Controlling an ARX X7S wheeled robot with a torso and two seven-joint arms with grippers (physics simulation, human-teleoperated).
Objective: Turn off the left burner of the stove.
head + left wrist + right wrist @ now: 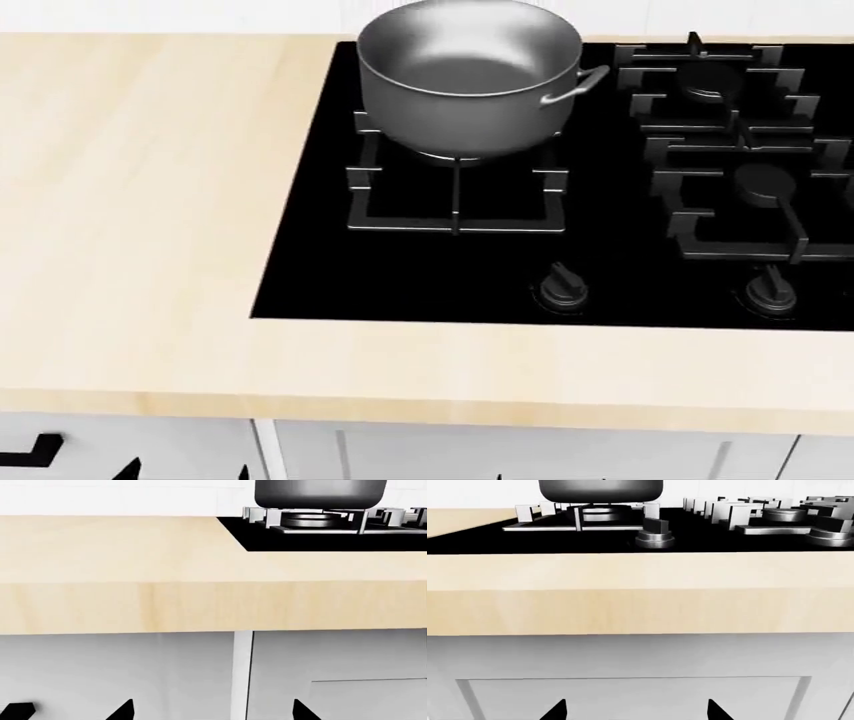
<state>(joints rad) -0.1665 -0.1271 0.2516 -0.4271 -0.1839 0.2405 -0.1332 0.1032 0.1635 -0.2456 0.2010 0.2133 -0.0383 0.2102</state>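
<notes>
The stove (400,285) is a black glass cooktop set in a pale wooden counter. Its left burner (457,210) has a wide square grate, and a grey steel pot (467,70) stands on it. A small round dark knob (562,288) sits in front of this burner; the right wrist view shows the knob (654,534) too, beyond the counter edge. My left gripper (213,712) is open below the counter edge, left of the stove, facing white cabinet fronts. My right gripper (637,711) is open, also below the counter front and roughly in line with the knob. Both hold nothing.
Smaller paired grates (727,110) and a second knob (770,292) lie to the right. The thick wooden counter front (640,610) overhangs white cabinet doors (627,695). Bare counter (134,200) stretches left of the stove.
</notes>
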